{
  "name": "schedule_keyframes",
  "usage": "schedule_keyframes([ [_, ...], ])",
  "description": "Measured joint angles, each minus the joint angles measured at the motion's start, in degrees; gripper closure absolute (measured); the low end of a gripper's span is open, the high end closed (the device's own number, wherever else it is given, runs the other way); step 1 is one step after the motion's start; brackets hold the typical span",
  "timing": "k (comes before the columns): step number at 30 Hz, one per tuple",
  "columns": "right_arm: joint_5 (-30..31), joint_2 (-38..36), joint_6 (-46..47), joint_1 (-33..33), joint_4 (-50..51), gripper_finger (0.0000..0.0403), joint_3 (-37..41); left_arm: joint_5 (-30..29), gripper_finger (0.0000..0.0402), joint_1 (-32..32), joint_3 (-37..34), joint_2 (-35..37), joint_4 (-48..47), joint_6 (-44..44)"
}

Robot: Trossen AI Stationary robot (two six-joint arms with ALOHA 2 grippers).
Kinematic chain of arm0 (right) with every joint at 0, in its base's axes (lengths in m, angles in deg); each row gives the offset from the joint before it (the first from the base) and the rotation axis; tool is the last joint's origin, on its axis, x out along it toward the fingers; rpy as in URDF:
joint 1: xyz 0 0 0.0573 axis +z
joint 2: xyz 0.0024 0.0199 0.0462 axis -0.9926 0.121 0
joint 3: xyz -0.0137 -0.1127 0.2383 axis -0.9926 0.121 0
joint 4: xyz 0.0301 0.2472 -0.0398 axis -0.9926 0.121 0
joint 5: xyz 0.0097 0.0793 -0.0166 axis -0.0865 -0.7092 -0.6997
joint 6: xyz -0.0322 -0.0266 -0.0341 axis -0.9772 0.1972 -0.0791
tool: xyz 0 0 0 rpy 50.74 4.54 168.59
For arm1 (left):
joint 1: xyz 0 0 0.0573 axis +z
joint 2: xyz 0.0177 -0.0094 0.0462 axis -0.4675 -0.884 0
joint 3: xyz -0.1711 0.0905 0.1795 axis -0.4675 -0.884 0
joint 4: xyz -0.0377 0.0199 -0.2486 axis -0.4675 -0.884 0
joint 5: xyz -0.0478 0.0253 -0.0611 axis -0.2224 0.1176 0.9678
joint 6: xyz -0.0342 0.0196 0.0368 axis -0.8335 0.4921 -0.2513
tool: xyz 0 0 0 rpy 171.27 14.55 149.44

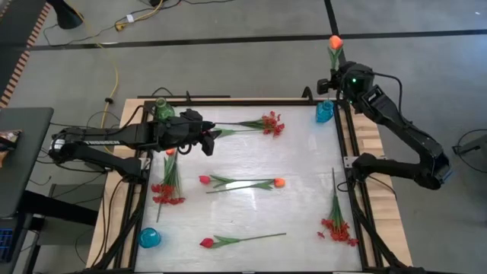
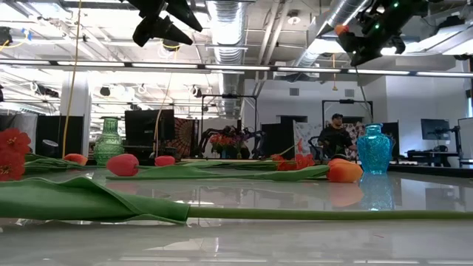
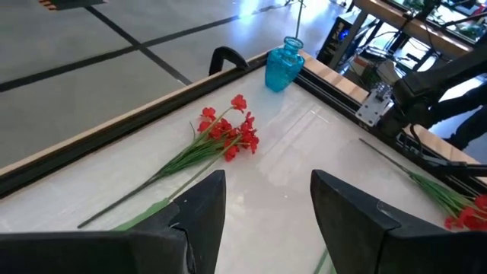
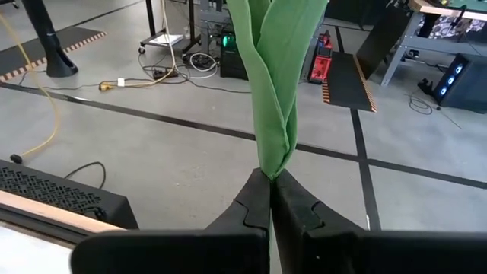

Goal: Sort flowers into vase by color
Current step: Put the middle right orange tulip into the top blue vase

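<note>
Three red sprays (image 1: 270, 122), three pinkish-red tulips (image 1: 205, 180) and two orange tulips (image 1: 278, 183) are counted on the table (image 1: 297, 156). Another orange tulip (image 1: 335, 43) is clenched by the right gripper (image 1: 335, 76) above the far right corner; the left gripper (image 1: 207, 137) is held spread, empty.

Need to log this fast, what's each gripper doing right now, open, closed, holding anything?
Left gripper: open, empty, above the table's far left.
Right gripper: shut on an orange tulip, above the blue vase.
</note>
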Motion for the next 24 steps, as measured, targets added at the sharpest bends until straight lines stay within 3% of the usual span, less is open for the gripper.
schedule_keyframes([
  [7,0.4,0.0,-0.2,0.0,0.6,0.0375,0.2,0.0,0.0220,0.0,0.0,0.0,0.0,0.0],
  [15,6.0,-0.1,-0.8,1.8,-8.5,0.0374,8.1,0.0,0.0220,0.0,0.0,0.0,0.2,-0.9],
  [24,7.6,-0.1,1.8,3.4,-8.7,0.0374,12.7,0.6,0.0220,0.0,0.0,0.0,0.3,-0.9],
])
